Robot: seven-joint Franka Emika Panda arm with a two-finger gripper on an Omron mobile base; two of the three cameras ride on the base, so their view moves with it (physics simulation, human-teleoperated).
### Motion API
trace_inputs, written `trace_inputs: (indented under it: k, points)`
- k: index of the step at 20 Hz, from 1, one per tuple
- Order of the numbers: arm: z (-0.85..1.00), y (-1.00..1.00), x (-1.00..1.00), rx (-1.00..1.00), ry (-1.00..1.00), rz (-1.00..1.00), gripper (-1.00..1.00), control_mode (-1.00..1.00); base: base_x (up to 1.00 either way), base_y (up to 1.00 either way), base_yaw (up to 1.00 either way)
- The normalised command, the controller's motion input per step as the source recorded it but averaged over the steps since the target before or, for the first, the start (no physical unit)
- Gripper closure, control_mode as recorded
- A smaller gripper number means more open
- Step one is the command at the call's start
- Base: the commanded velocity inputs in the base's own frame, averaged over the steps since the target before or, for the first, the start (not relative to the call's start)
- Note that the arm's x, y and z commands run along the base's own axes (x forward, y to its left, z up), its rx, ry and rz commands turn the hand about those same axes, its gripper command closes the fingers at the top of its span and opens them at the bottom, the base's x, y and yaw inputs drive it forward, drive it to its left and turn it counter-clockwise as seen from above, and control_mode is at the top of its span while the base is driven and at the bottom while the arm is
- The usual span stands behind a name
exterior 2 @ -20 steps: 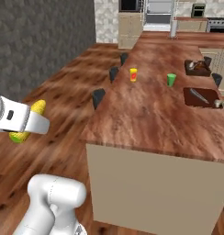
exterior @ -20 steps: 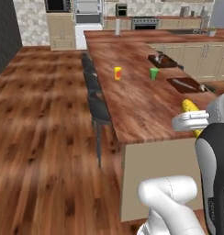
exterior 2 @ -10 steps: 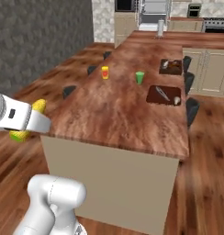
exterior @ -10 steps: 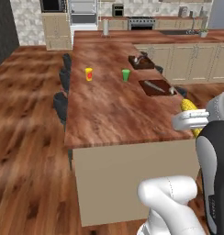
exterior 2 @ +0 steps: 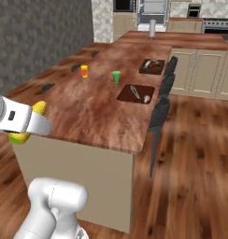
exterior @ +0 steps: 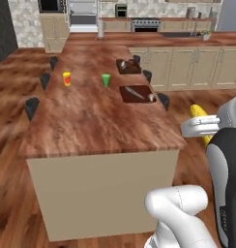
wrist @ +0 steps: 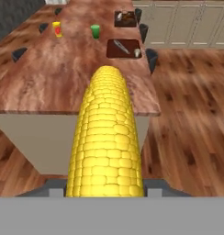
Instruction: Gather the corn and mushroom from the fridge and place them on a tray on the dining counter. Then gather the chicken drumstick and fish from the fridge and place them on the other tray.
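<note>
Swinging round with my base over the last second, both base views still face the dining counter (exterior: 91, 121) end-on; the things on it have not moved, only my cameras. My gripper (exterior: 203, 127) holds the corn (wrist: 109, 137) across its middle, jaws partly closed on the cob, which juts forward toward the counter in the hand view and shows yellow on either side of my hand in the right base view. I carry it in front of the counter's near end, well apart from both trays. The near tray (exterior: 136, 93) lies along the right edge with a utensil and a small pale thing on it; the far tray (exterior: 127, 66) sits beyond it, already bearing something I cannot make out. A yellow cup (exterior: 66, 78) and a green cup (exterior: 106, 80) stand to the left of the trays. My worry is the approach: dark stools (exterior 2: 159, 114) line that right edge, and if I drive in close beside them my base or elbow may clip one. The cob is round, so a jolt could roll it out of my hold.
</note>
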Motion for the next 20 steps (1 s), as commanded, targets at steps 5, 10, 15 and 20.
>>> trace_inputs:
  k: [5,10,15,20]
  points:
    - [0.00,0.00,0.00,0.00,0.00,0.00,1.00,1.00,0.39,-0.97,0.23]
    - [0.00,0.00,0.00,0.00,0.00,0.00,1.00,1.00,0.37,-0.97,0.26]
    - [0.00,0.00,0.00,0.00,0.00,0.00,1.00,1.00,0.22,-0.92,0.28]
    - [0.00,0.00,0.00,0.00,0.00,0.00,1.00,1.00,0.31,-0.80,0.26]
